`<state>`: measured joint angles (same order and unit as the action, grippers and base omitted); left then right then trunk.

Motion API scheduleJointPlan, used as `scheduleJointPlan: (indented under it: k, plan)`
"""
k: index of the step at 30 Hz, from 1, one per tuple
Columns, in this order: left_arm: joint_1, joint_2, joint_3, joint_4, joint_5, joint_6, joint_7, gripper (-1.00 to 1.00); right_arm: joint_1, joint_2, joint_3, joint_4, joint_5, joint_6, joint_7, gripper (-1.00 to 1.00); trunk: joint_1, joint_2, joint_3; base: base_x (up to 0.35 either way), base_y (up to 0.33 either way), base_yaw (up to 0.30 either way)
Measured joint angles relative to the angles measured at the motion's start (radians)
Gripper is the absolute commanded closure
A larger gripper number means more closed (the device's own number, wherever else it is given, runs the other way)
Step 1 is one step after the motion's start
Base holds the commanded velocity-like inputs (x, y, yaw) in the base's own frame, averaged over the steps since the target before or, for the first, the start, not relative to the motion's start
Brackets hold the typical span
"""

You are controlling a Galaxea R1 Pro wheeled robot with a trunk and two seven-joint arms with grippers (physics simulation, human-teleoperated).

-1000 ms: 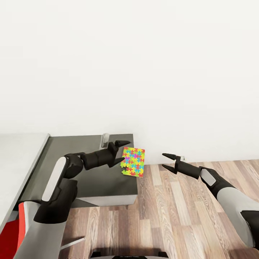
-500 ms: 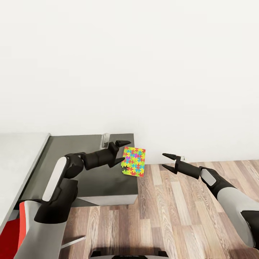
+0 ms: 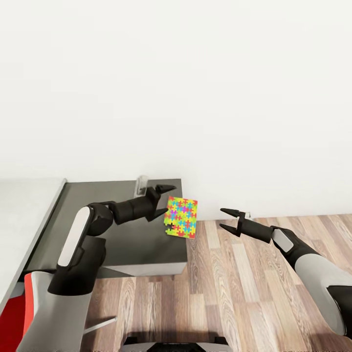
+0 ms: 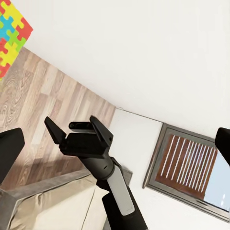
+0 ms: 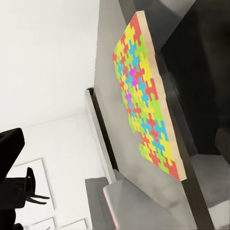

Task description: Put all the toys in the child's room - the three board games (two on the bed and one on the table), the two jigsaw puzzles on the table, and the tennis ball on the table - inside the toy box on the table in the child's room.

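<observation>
Left gripper (image 3: 165, 201) pinches jigsaw puzzle (image 3: 181, 217) by one edge, contact apparently hidden. Right gripper (image 3: 229, 220) spread open, holding nothing.

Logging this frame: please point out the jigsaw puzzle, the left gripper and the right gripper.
jigsaw puzzle (image 3: 181, 217), head view, middle of its colourful face.
left gripper (image 3: 166, 199), head view, midway between its fingertips, at the puzzle's edge.
right gripper (image 3: 224, 218), head view, midway between its open fingertips.
</observation>
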<state>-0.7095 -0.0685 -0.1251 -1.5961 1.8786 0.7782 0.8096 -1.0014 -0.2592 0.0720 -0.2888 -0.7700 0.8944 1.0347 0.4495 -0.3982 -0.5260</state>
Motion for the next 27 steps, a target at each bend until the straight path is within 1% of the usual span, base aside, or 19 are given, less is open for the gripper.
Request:
scheduleJointPlan:
  k: [4, 12, 15, 17, 18, 21, 27]
  plan:
    - [-0.015, 0.005, 0.004, 0.002, -0.001, -0.014, 0.014, -1.00, -0.002, -0.001, 0.000, 0.000, 0.000, 0.014, -0.001, -1.00, 0.000, 0.000, -0.006, 0.000, 0.000, -0.003]
    - [-0.055, 0.013, 0.032, 0.004, 0.000, -0.026, 0.058, -1.00, -0.006, -0.002, 0.000, 0.001, 0.000, 0.025, -0.002, -1.00, 0.000, 0.000, -0.019, 0.000, 0.000, -0.001]
    - [-0.091, 0.015, 0.040, 0.007, 0.001, -0.029, 0.087, -1.00, -0.006, -0.002, 0.000, 0.001, 0.000, 0.027, -0.002, -1.00, 0.000, 0.000, -0.024, 0.000, 0.000, 0.000]
    - [-0.116, 0.014, 0.043, 0.012, 0.004, -0.031, 0.114, -1.00, -0.007, -0.003, 0.001, 0.000, 0.001, 0.028, -0.002, -1.00, 0.000, 0.000, -0.027, 0.000, 0.000, 0.000]
    - [-0.116, 0.014, 0.043, 0.012, 0.004, -0.031, 0.114, -1.00, -0.007, -0.003, 0.001, 0.000, 0.001, 0.028, -0.002, -1.00, 0.000, 0.000, -0.029, 0.000, 0.000, 0.000]
    - [-0.144, 0.012, 0.046, 0.017, 0.009, -0.041, 0.151, -1.00, -0.008, -0.004, 0.001, 0.000, 0.001, 0.029, -0.002, -1.00, 0.000, 0.000, -0.034, 0.000, 0.000, 0.000]
    - [-0.163, 0.010, 0.047, 0.019, 0.012, -0.055, 0.178, -1.00, -0.011, -0.005, 0.001, 0.000, 0.003, 0.029, -0.001, -1.00, 0.000, 0.000, -0.044, 0.000, 0.000, 0.000]
